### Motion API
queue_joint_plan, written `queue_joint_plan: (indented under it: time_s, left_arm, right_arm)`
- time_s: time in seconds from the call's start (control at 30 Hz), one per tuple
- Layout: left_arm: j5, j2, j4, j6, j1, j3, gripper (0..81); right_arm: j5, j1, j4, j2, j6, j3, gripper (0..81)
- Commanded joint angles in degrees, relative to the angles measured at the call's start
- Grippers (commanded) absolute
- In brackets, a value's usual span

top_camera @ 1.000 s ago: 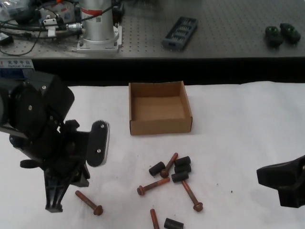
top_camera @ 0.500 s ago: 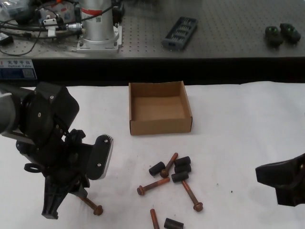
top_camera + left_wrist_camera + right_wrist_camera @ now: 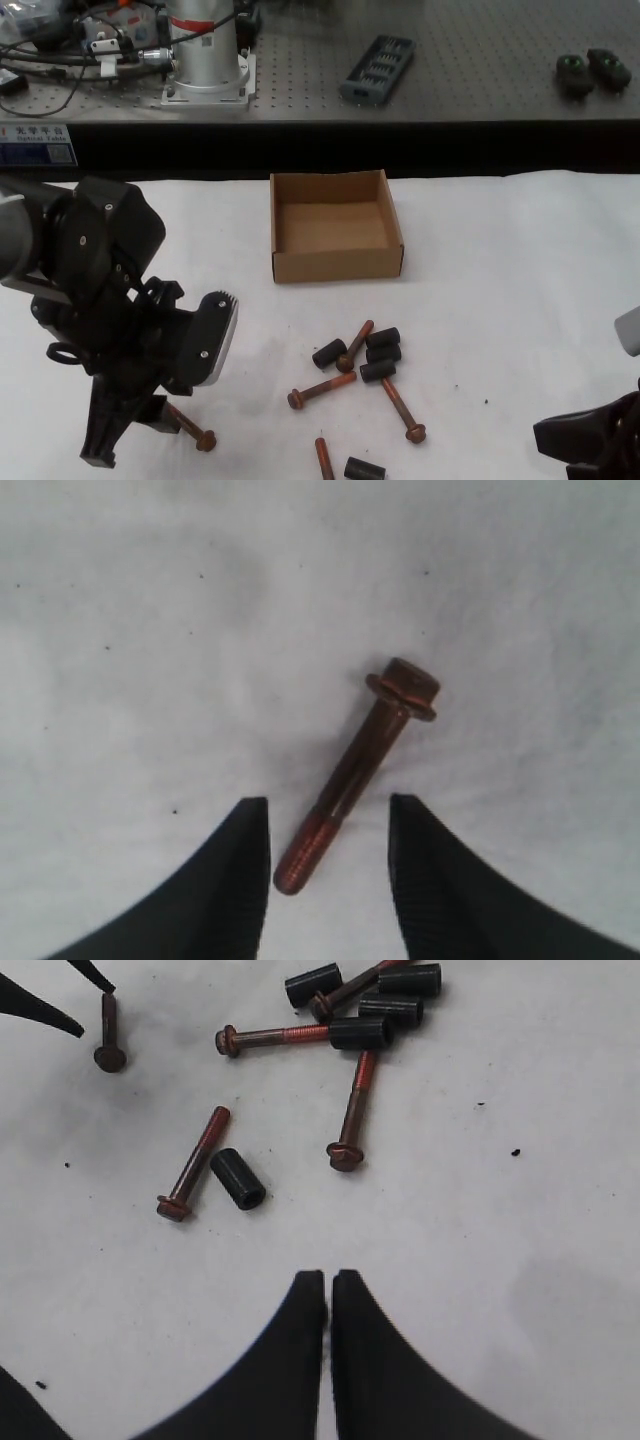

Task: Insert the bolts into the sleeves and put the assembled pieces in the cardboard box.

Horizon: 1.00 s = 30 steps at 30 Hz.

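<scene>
- Room for moving is widest on the right half of the white-covered counter (image 3: 500,280), which lies bare from the back edge to the near edge.
- At the back middle sits the cardboard box (image 3: 337,228), open at the top and well apart from both arms.
- In front of the box, bolts (image 3: 322,390) and sleeves (image 3: 382,353) lie in a loose cluster. One sleeve seems to sit on a bolt's threaded tip, though I can't tell if it is slid on.
- Behind the counter runs a dark perforated plate (image 3: 480,60) carrying cables and a grey tray (image 3: 377,66).
- At the near left, the left arm (image 3: 95,260) leans steeply down. The left claw (image 3: 328,820) is released, with its fingers either side of the threaded end of a lone bolt (image 3: 355,775) lying flat, apart from the cluster.
- At the near right corner, the right claw (image 3: 328,1285) hangs low, clenched on nothing and facing the cluster.
</scene>
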Motion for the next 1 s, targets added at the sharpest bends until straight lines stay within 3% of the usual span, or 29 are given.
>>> queue_joint_plan:
  time_s: [0.0,0.57,0.97]
  left_arm:
    - [0.9,0.1,-0.3,1.2,-0.2,-0.7,30.5]
    - [0.3,5.5,0.1,1.4,-2.8,-0.7,29.8]
    - [-0.4,5.6,0.4,-9.4,-2.8,-0.7,15.5]
  right_arm:
    - [-0.8,-0.3,-0.5,0.3,0.0,-0.1,4.3]
    - [-0.8,-0.3,-0.5,0.3,0.0,-0.1,4.3]
    - [-0.8,-0.3,-0.5,0.3,0.0,-0.1,4.3]
